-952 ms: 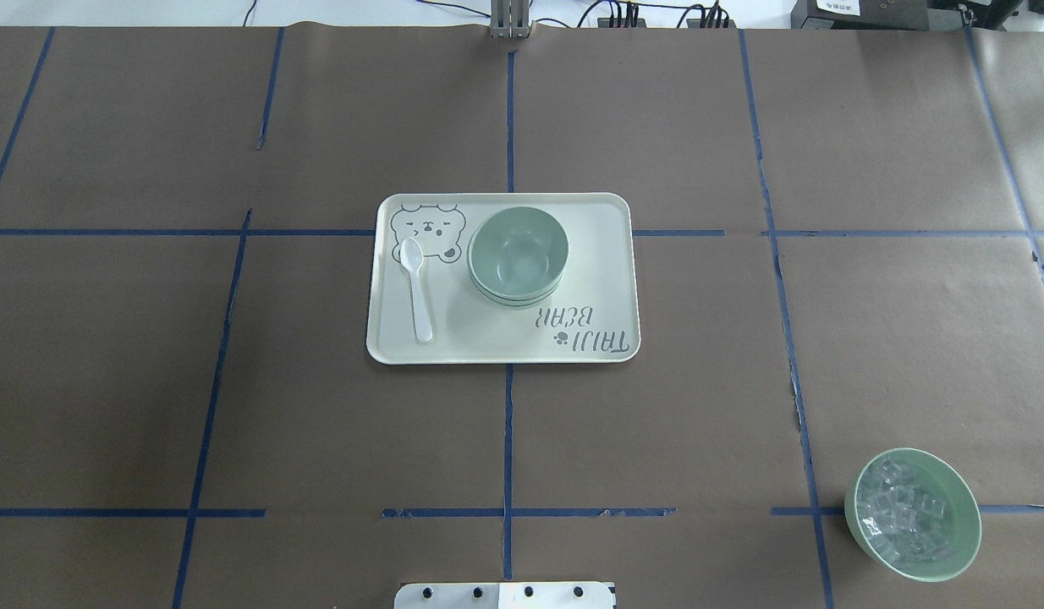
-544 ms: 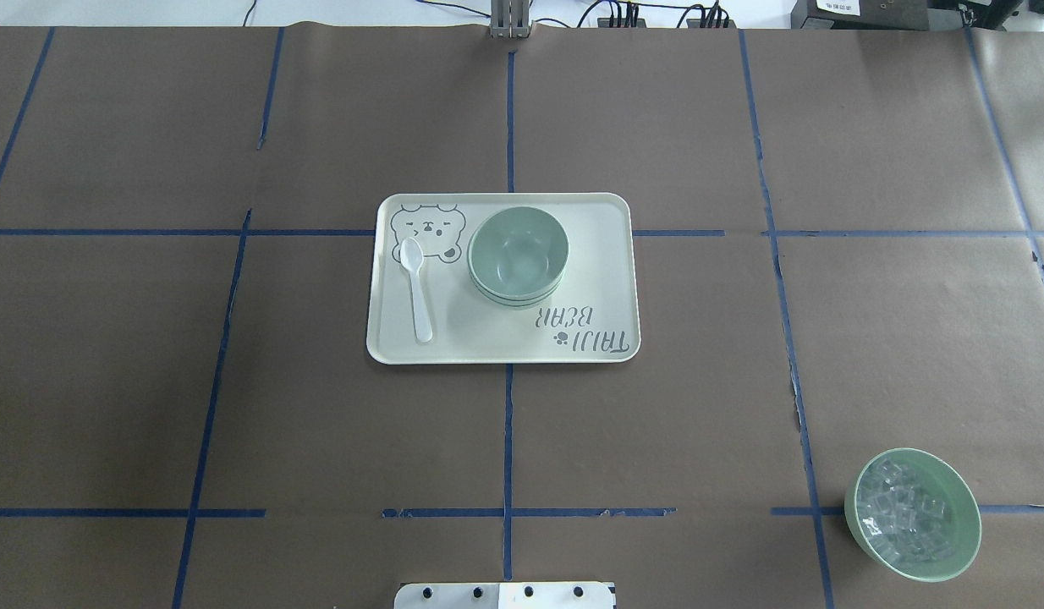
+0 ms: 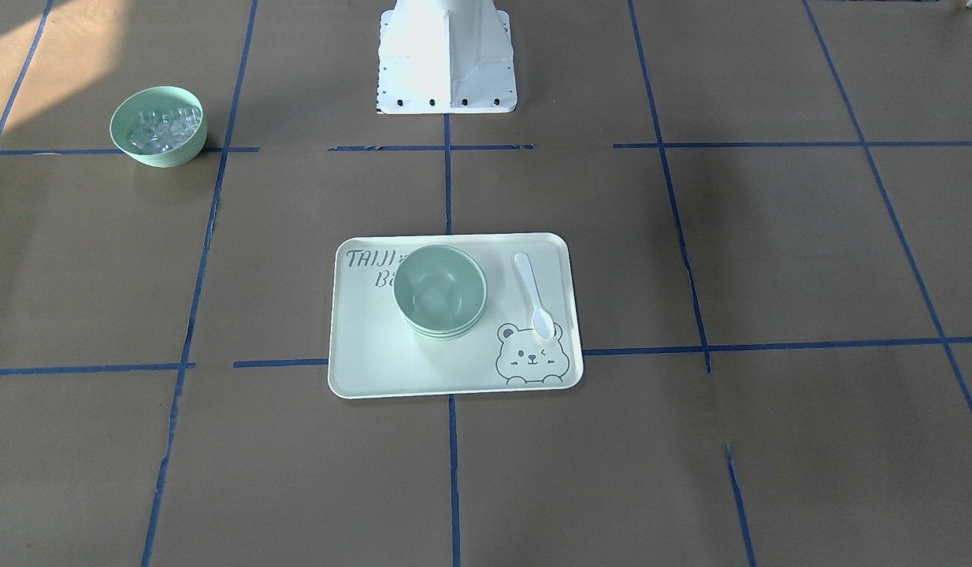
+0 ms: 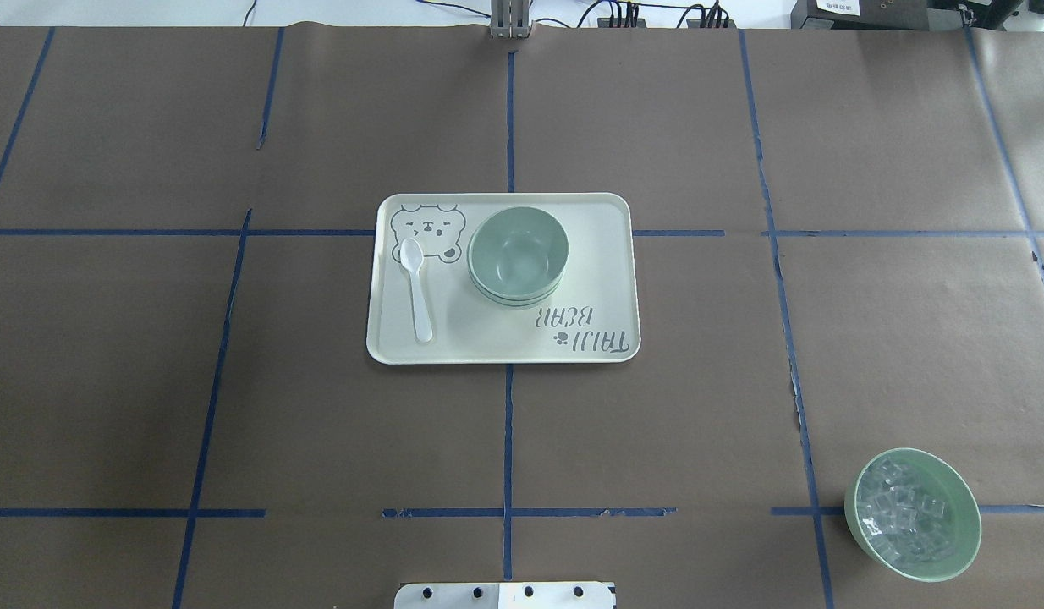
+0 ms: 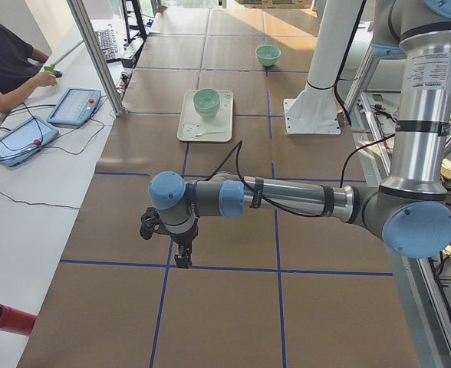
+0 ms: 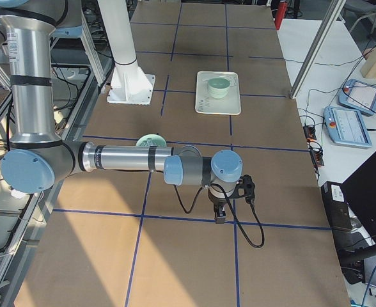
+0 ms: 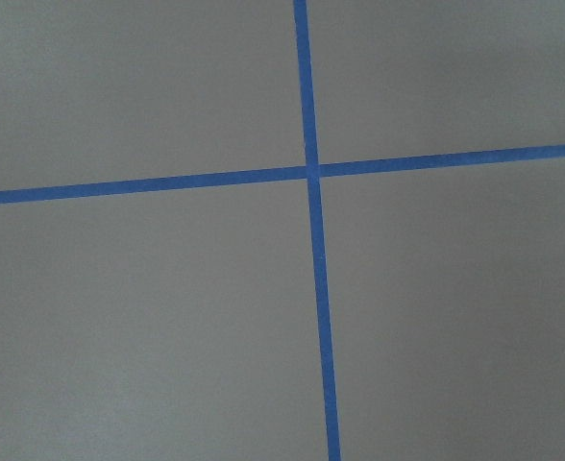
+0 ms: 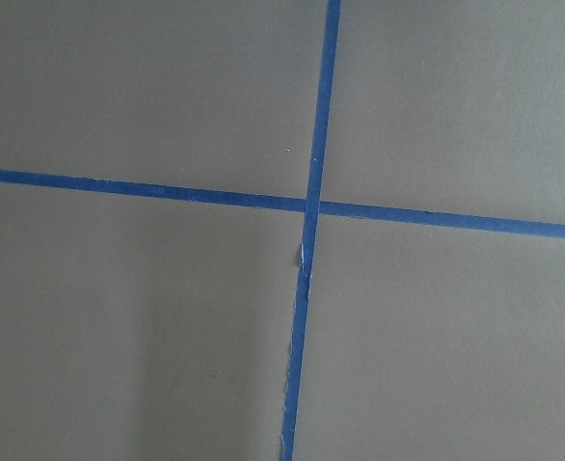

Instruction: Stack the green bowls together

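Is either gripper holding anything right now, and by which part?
Nothing is held. The bowls sit stacked on the tray. The left gripper and right gripper hang over the table, far from them.

The left arm (image 5: 287, 198) and right arm (image 6: 124, 158) are held stretched level behind the downward-pointed left gripper (image 5: 182, 261) and right gripper (image 6: 219, 217), whose opening cannot be told.
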